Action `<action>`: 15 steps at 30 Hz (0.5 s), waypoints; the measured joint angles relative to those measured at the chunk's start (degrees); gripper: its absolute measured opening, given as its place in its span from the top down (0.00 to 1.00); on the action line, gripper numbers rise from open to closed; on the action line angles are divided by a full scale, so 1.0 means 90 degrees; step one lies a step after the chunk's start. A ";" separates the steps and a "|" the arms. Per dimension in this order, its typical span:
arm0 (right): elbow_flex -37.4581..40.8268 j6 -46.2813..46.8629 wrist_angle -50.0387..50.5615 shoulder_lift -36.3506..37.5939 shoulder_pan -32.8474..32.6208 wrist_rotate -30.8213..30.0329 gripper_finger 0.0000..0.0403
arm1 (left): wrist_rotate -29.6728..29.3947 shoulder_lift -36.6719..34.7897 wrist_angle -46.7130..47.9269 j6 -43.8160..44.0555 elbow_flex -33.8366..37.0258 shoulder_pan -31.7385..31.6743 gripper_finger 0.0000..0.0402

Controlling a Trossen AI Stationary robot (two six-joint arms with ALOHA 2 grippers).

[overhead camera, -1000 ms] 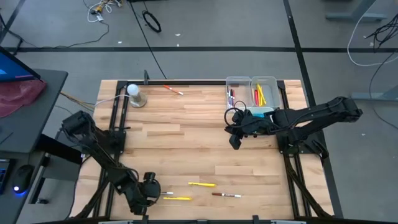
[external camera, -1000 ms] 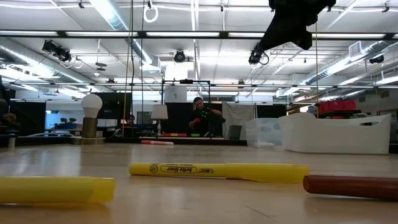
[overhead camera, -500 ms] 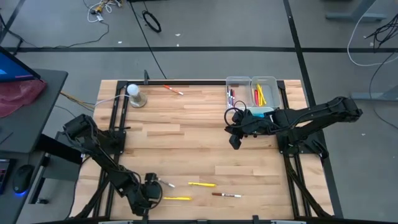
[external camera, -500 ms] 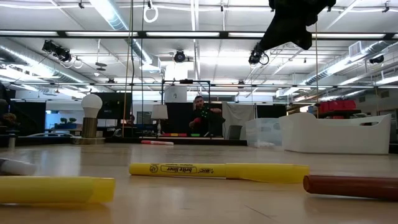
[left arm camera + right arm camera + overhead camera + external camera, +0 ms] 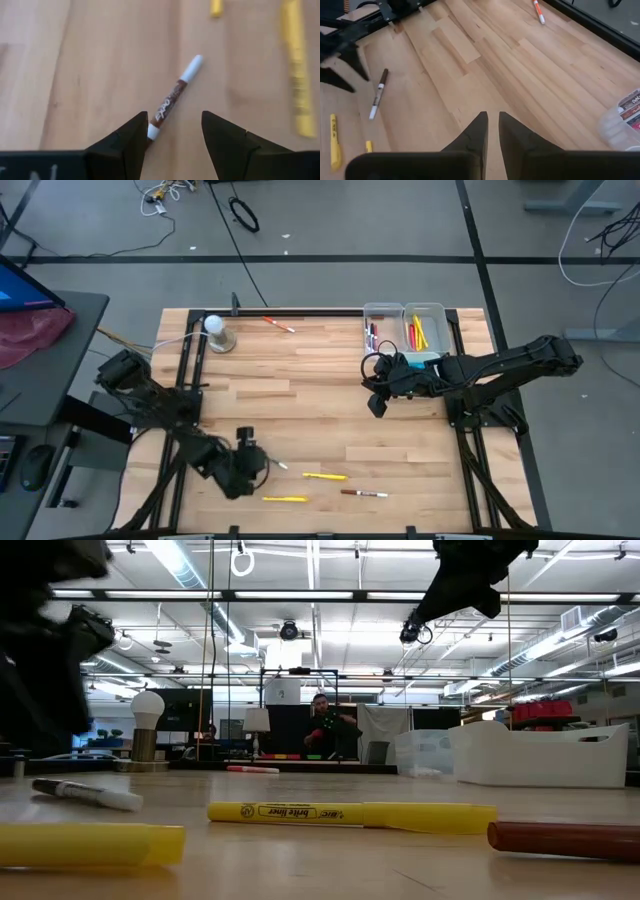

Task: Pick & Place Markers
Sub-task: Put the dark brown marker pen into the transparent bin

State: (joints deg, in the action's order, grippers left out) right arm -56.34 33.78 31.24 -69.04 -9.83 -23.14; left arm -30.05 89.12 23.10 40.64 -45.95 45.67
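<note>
A thin white marker with a dark cap point(image 5: 172, 97) lies flat on the table near its front left; it also shows in the high view point(image 5: 278, 466) and the low view point(image 5: 88, 795). My left gripper point(image 5: 175, 135) is open and hovers just above its capped end, one finger on each side, not touching it. Two yellow markers point(image 5: 325, 476) point(image 5: 285, 499) and a brown-capped white marker point(image 5: 362, 493) lie near the front edge. A red-capped marker point(image 5: 278, 324) lies at the far edge. My right gripper point(image 5: 378, 406) is shut and empty above the table's middle right.
Two clear bins point(image 5: 384, 332) point(image 5: 426, 326) holding markers stand at the far right. A white ball on a grey base point(image 5: 218, 333) stands at the far left. Bare wood lies between the arms. A person shows in the room beyond the table point(image 5: 322, 725).
My left gripper has gone up and toward the table's far edge, a little to the right. The thin white marker has shifted with it toward the far right and now lies in the low view, where it did not show a second ago.
</note>
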 joint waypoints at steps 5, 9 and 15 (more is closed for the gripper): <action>0.0000 0.0029 0.0000 0.0000 0.0001 0.0000 0.89 | 0.0427 0.0014 -0.1205 -0.0929 0.0783 -0.0681 0.52; 0.0000 0.0163 0.0002 0.0000 0.0001 0.0001 0.89 | 0.1188 -0.0009 -0.1565 -0.1471 0.1156 -0.1186 0.54; 0.0000 0.0199 0.0002 0.0000 0.0001 0.0002 0.89 | 0.1721 -0.0019 -0.1688 -0.1975 0.1392 -0.1533 0.69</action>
State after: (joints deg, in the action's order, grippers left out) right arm -56.34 35.57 31.27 -69.04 -9.82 -23.11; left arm -14.56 88.95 7.90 22.87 -33.42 31.88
